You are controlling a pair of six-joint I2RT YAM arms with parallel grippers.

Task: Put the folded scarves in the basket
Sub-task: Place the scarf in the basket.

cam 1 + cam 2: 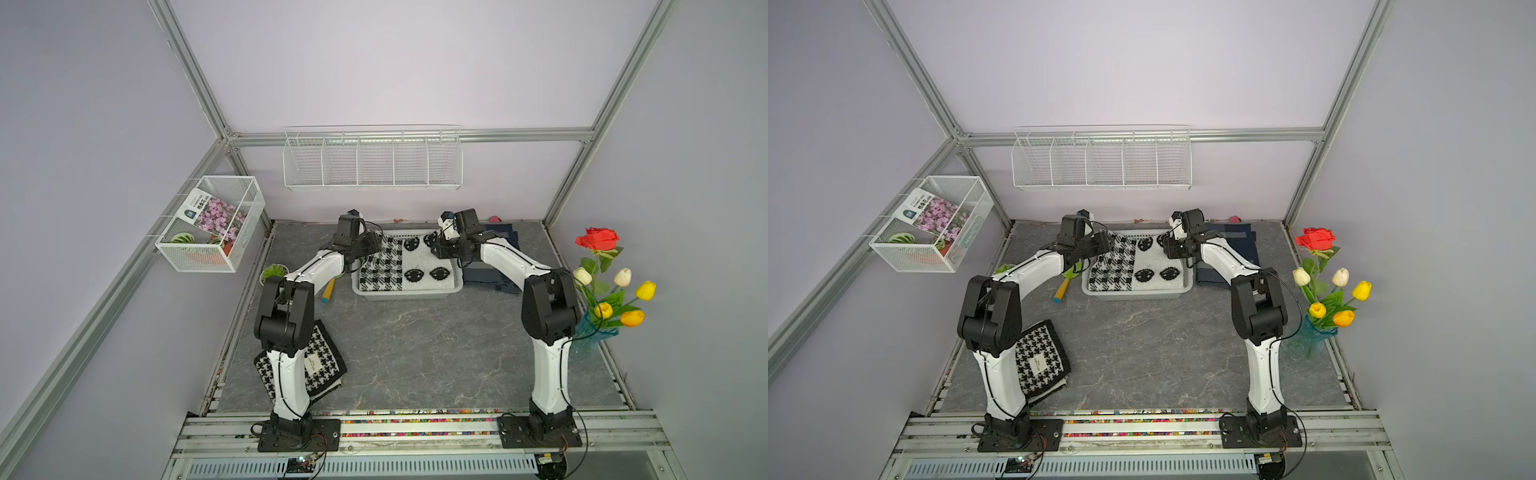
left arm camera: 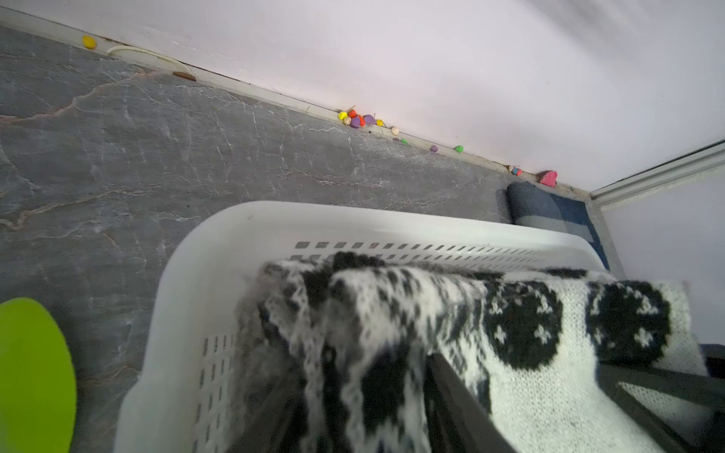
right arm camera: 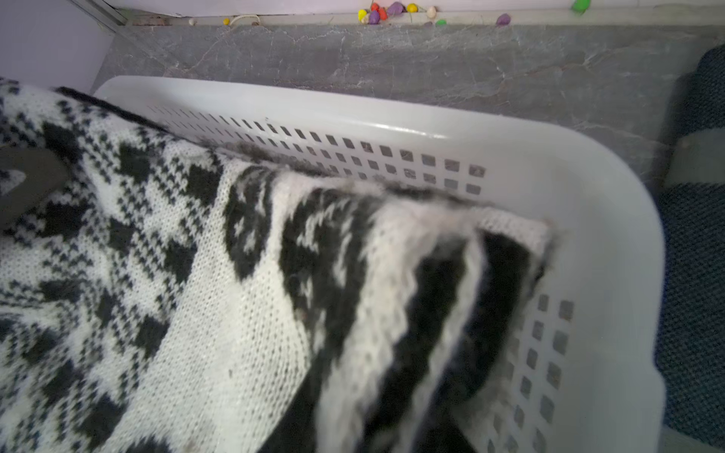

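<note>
well, the folded scarf (image 1: 409,262) (image 1: 1142,264), black and white knit with a houndstooth half on the left and dark round motifs on the right, lies inside the basket (image 1: 405,294) (image 1: 1138,294), which sits at the far middle of the grey marbled worktop (image 1: 415,353). both arms reach to its far end: the left gripper (image 1: 372,245) (image 1: 1106,243) is over the scarf's far left corner and the right gripper (image 1: 436,245) (image 1: 1167,245) over its far right corner

in the left wrist view two dark fingers (image 2: 451,392) stand apart with the flat knit (image 2: 529,384) showing between them, so that gripper looks parted rather than pinched, and a blurred fold of the scarf rises just beside one finger against the basket's perforated wall (image 2: 188,274). in the right wrist view the scarf's corner (image 3: 431,274) is bunched and blurred close to the basket corner (image 3: 588,196), but the right gripper's fingers are out of sight, so i cannot tell how wide it stands or whether it has hold of the knit

just right of the basket lies a dark blue cloth (image 1: 498,274), and a second houndstooth cloth (image 1: 328,361) lies near left under the left arm
</note>
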